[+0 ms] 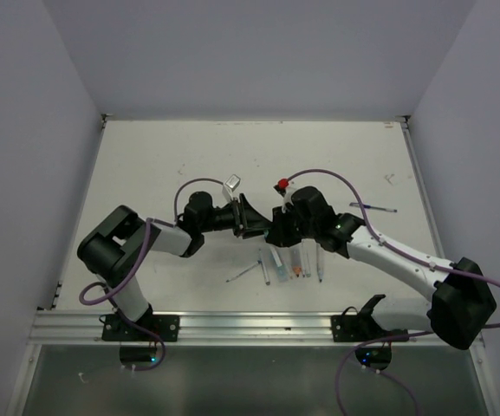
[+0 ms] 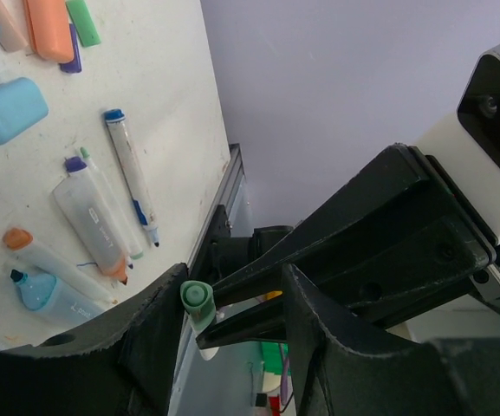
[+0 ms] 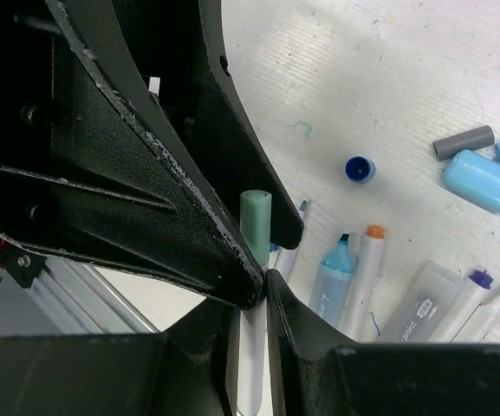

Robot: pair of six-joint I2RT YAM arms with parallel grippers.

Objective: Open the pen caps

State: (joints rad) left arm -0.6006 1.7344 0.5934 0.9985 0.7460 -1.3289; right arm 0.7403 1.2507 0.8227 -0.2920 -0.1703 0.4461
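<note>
Flanking green cap [image 2: 196, 297]; left gripper [image 2: 232, 293]

A finger [image 3: 189, 199] of the left gripper [image 2: 232, 290] covers part of the green cap [image 3: 256, 217]. The right gripper [image 3: 251, 305] hides most of the pen barrel [image 3: 251, 364]. The top edge cuts an orange cap [image 2: 48, 26].

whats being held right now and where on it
Right gripper pinches a pen by its white barrel below the green cap; left gripper holds nothing.

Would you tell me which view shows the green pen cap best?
The right wrist view: the green pen cap shows its whole side there. The left wrist view shows only its end, and the top view shows only a small bit of it.
</note>
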